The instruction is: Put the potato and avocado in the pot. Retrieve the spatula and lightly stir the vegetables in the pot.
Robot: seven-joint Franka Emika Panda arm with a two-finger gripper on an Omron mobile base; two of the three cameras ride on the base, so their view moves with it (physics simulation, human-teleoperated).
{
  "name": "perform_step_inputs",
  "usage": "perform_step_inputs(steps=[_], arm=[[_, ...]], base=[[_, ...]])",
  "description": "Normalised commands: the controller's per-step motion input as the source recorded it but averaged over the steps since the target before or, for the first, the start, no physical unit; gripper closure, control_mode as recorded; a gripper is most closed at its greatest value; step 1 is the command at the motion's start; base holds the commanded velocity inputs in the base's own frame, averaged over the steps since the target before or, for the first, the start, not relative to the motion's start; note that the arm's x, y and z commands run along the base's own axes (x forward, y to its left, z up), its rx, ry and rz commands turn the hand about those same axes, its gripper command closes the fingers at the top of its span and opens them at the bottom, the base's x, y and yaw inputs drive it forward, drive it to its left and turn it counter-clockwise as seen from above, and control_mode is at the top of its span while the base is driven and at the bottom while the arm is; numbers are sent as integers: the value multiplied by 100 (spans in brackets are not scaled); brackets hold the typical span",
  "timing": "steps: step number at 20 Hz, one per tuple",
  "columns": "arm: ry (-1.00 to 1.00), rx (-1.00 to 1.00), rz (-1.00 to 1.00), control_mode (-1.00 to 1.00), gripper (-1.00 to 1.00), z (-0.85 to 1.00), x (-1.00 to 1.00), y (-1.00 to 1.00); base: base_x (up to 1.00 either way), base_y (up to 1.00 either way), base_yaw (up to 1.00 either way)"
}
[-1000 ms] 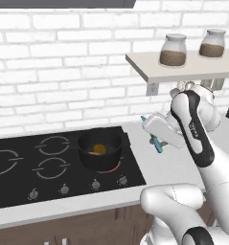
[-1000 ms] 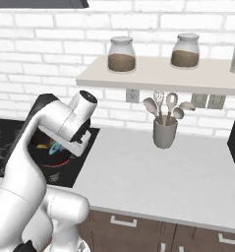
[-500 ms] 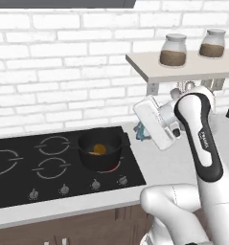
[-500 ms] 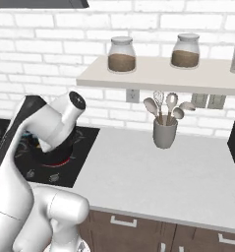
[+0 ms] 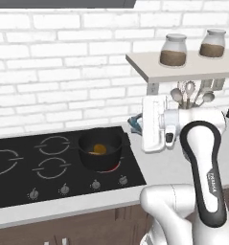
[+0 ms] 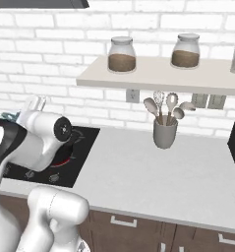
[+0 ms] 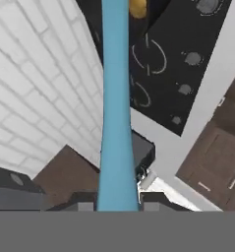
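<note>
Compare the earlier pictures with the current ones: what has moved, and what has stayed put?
The hand, shut on the spatula, has lifted and swung from low beside the stove toward the pot, rolling level. The pot, the potato inside it and the utensil cup stayed where they were.

small dark lettering running along the white robot arm in the left base view, too blurred to read, no legible text on jars, hob or counter

Potato in pot; spatula aloft.
</note>
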Motion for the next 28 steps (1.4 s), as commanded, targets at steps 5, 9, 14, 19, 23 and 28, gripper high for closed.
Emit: perform_step_inputs(steps=[5, 9, 14, 19, 23, 28], arm=[[73, 43, -26, -100, 100, 69, 6, -1], [56, 32, -2, -100, 100, 25, 7, -17], [44, 46, 0, -100, 100, 0, 3, -13], [23, 31, 0, -100, 100, 0, 13, 4], [5, 8, 0, -100, 100, 5, 5, 35], [-1, -4, 0, -100, 100, 3, 24, 37]], base=[[0, 0, 0], [0, 0, 0], [0, 0, 0], [0, 0, 0], [0, 0, 0], [0, 0, 0]])
